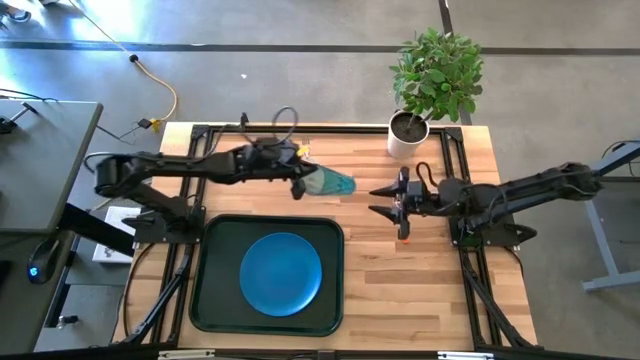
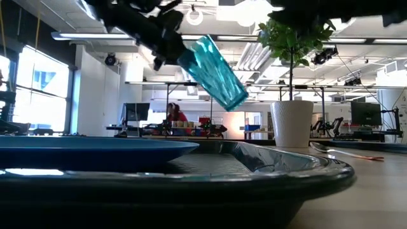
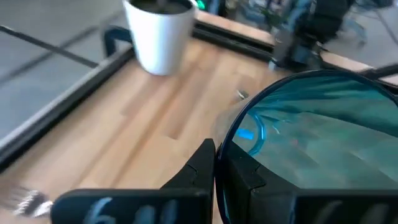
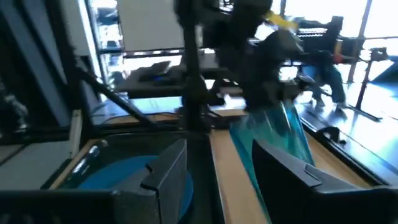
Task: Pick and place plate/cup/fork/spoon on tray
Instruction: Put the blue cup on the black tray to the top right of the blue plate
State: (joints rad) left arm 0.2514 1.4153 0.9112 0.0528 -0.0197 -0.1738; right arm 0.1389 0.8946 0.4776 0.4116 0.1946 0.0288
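My left gripper [image 1: 300, 184] is shut on the translucent teal cup [image 1: 330, 182], held in the air over the table just beyond the tray's far edge. The cup also shows in the low view [image 2: 213, 73]. The bright blue plate [image 1: 282, 273] lies flat in the dark tray [image 1: 212, 300]. My right gripper [image 1: 400, 206] is open and empty, to the right of the cup, fingers pointing toward it. An orange-handled utensil [image 1: 404, 239] lies on the table just on the near side of my right gripper; fork or spoon, I cannot tell. My left gripper holds the cup by its rim [image 3: 219, 163] at the open mouth, one finger inside the cup and one outside. The fingers come from the table's left. The cup is lifted clear and tilted, its base [image 2: 234, 102] lower and pointing right.
A white pot with a green plant [image 1: 408, 135] stands at the table's far right, behind my right gripper. Bare wood lies between the tray and my right arm's base [image 1: 490, 235]. Black frame rails run along the table's edges.
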